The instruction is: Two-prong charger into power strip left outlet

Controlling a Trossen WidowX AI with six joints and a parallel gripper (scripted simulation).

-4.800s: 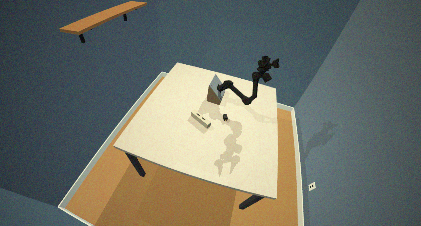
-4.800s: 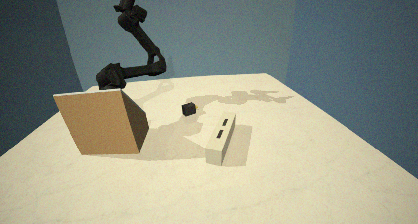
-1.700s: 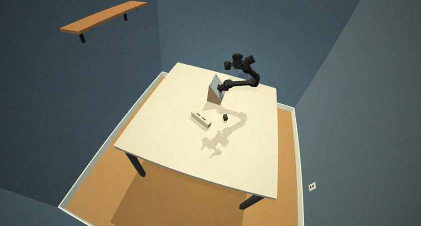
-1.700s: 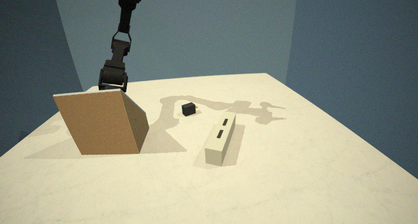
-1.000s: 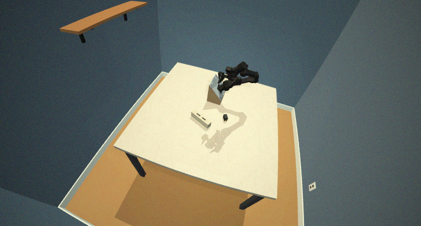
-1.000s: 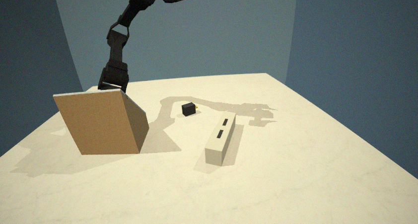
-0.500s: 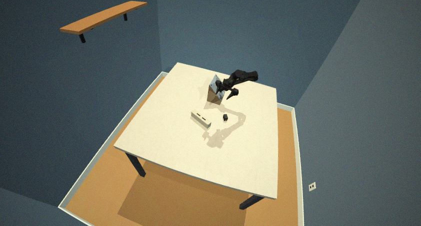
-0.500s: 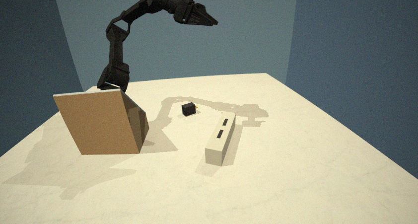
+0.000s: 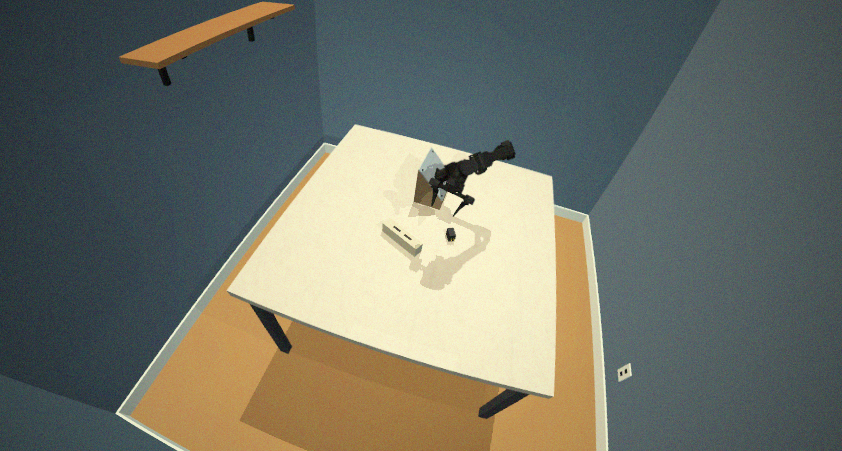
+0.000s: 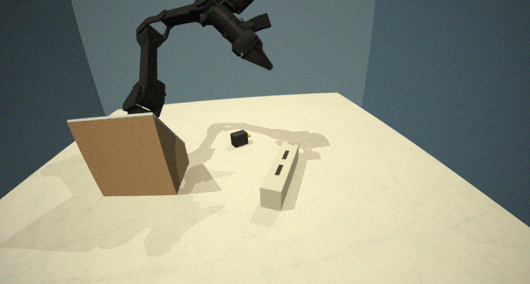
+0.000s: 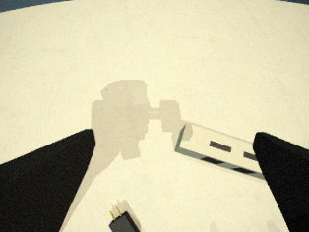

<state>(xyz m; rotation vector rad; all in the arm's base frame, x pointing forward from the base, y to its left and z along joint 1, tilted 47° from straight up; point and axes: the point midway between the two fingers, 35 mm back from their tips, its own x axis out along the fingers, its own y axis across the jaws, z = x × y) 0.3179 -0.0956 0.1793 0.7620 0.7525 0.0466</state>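
The black charger point(image 9: 450, 234) point(image 10: 239, 138) point(image 11: 125, 224) lies on the table, with its two gold prongs point(image 10: 248, 135) point(image 11: 116, 213) pointing sideways. In the wrist view it is at the bottom edge, partly cut off. The cream power strip point(image 9: 389, 234) point(image 10: 270, 198) point(image 11: 197, 139) lies apart from the charger, its two dark outlet slots facing up. In the wrist view its right end is hidden behind a finger. My gripper point(image 9: 443, 210) point(image 10: 270, 67) point(image 11: 174, 139) is open and empty, high above the table, tilted downward.
A tilted panel block point(image 9: 421, 190) point(image 10: 126, 159), brown at the back with a pale face, stands beside the arm's base on the table point(image 9: 329, 259) point(image 10: 371, 215). The arm's shadow falls around the charger and strip. A wooden shelf point(image 9: 206, 34) hangs on the wall.
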